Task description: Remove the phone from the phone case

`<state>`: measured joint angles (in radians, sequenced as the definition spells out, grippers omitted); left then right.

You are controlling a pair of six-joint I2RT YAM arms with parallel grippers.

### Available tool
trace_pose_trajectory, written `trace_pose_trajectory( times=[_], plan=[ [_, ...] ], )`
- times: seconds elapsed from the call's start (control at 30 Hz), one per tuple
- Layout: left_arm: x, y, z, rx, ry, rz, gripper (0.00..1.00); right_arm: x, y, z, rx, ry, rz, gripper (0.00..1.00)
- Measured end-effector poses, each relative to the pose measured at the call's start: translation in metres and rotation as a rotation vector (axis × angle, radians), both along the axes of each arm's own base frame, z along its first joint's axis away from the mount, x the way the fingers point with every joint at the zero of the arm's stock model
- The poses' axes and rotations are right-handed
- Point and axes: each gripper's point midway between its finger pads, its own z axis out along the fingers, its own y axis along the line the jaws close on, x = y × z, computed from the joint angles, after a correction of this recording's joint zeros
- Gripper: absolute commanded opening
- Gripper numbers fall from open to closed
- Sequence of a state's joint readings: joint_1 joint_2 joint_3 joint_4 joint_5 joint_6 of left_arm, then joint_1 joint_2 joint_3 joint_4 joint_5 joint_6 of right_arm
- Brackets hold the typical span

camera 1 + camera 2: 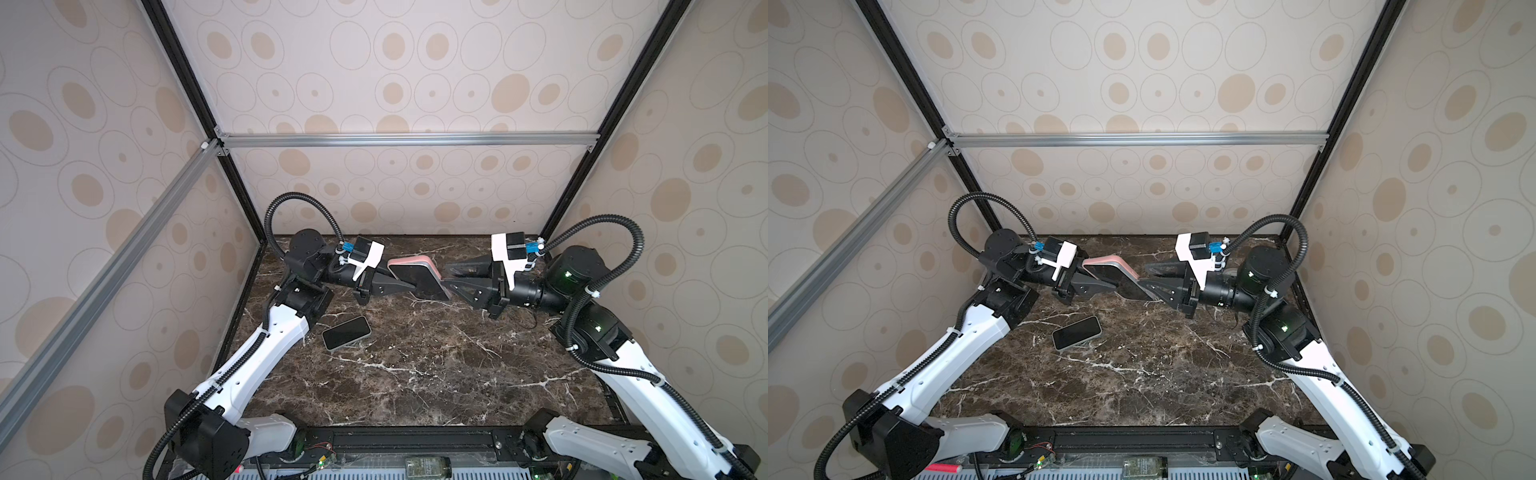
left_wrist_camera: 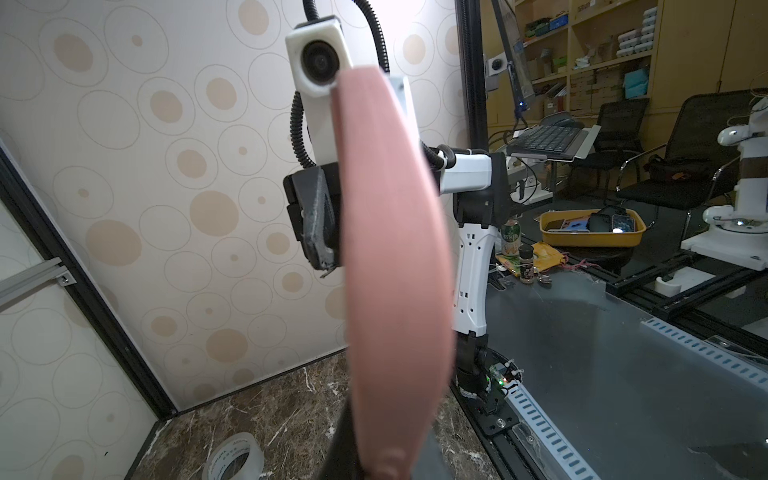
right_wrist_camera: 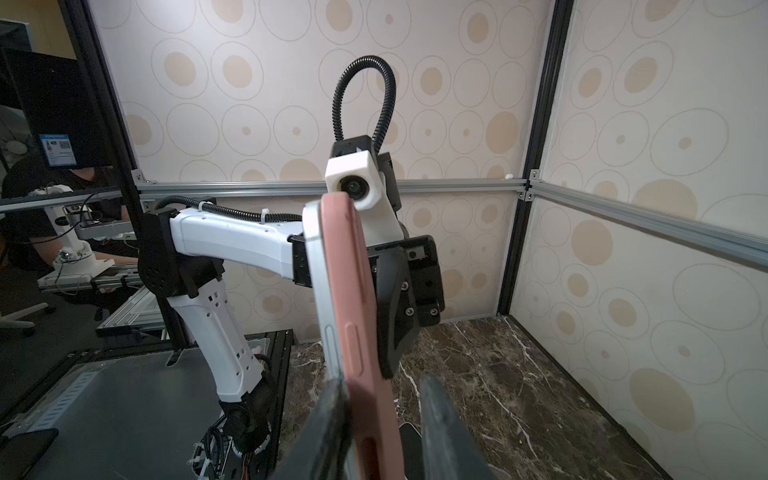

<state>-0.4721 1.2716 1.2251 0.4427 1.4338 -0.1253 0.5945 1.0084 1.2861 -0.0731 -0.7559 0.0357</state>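
The phone case, with the phone inside, is hanging above the counter, its long axis running between both arms. The left gripper jaws are pinching it tightly. The right gripper jaws are standing part open around the end facing them, not yet gripping.

Above the rear middle of the brown veined marble table, a slim dark-screened phone sits in a pink phone case. Both are clear of the surface and tilted, with the left gripper on their left side and the right gripper straddling their right edge. A second flat dark-screened phone lies on the table in front of and to the left of the raised pair, well apart from them, just beside the left arm.
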Motion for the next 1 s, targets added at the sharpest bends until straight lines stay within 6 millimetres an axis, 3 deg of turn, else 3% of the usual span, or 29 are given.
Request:
trace_pose_trajectory(
  times=[0.4,1.0],
  plan=[
    [0.003,0.001,-0.001,0.004,0.012,0.013,0.00,0.006,0.003,0.000,-0.066,-0.027,-0.087,0.29],
    [0.019,-0.002,-0.007,0.012,0.056,0.064,0.00,0.034,-0.002,-0.007,-0.183,-0.036,-0.294,0.27]
  ],
)
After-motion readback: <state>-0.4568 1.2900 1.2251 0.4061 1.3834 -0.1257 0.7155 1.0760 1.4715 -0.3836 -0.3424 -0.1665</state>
